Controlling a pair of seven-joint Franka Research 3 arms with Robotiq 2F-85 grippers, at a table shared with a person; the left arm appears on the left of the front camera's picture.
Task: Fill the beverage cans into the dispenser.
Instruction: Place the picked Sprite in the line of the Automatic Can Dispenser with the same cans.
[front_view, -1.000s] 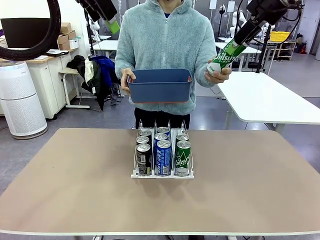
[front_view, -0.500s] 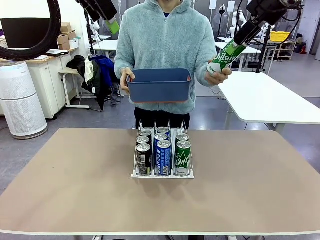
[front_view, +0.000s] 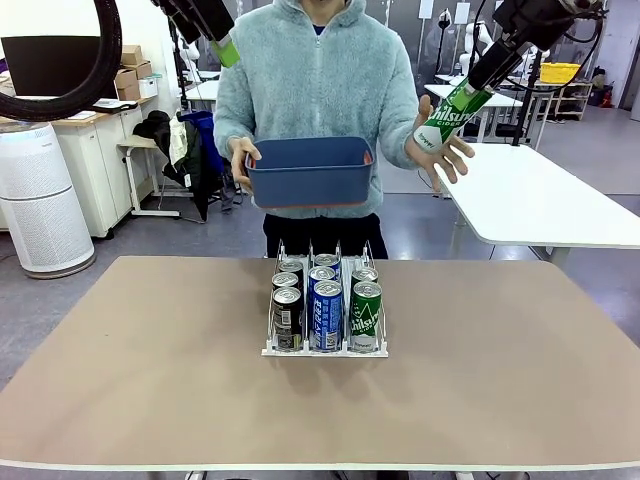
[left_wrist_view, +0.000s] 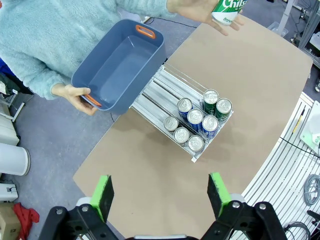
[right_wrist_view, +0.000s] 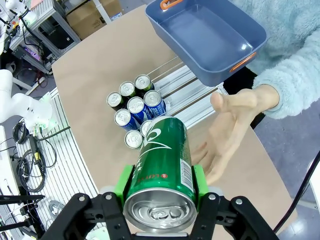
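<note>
Right gripper (right_wrist_view: 160, 192): I see jaws clamped on green can (right_wrist_view: 162, 167) (person's open hand (front_view: 440, 150) beneath).
Left gripper (left_wrist_view: 162, 192): jaws wide apart, empty.
Dispenser (front_view: 325, 350): eight cans.

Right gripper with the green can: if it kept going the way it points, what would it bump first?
Probably the person's open hand, just beyond the green can held in the right gripper. Depth is unclear.
</note>
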